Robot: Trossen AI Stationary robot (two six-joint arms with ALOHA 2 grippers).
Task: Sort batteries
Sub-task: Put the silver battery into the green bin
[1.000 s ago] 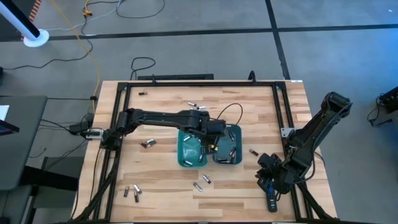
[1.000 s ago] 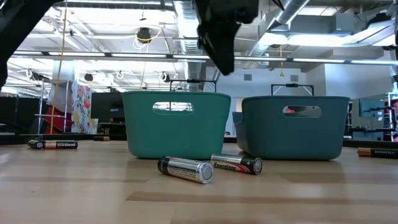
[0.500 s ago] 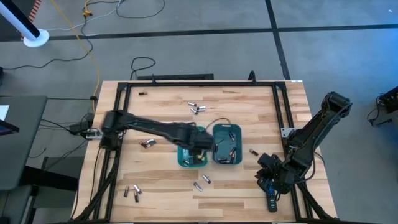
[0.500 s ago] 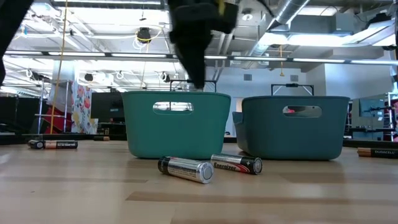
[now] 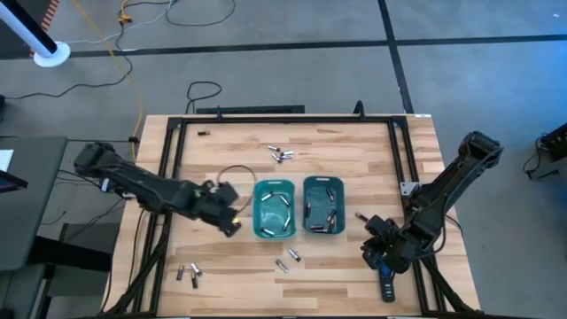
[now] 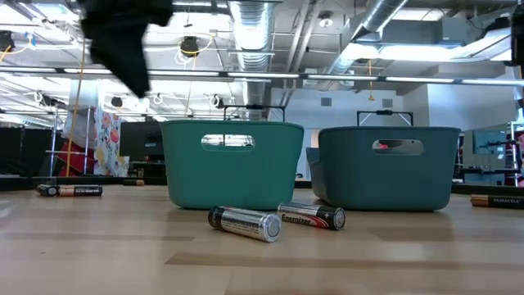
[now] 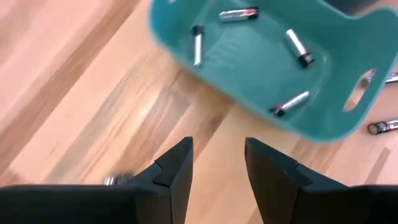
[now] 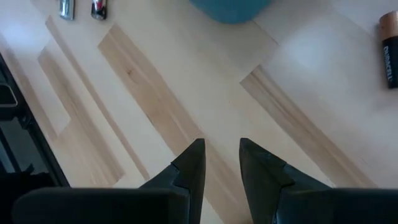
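I saw two teal bins. Batteries inside left bin: silvery with dark ends. Battery near right tool: black, copper-coloured end. Table: pale wood, streaked grain, black frame. Both tools dark.

two teal bins, black remote

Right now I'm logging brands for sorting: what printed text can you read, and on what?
"Energizer": battery in front of the bins.
"DURACELL": battery at the table's right edge.
"DURACELL", read sideways: copper-ended battery.
Print on the far-left battery: too small to read.
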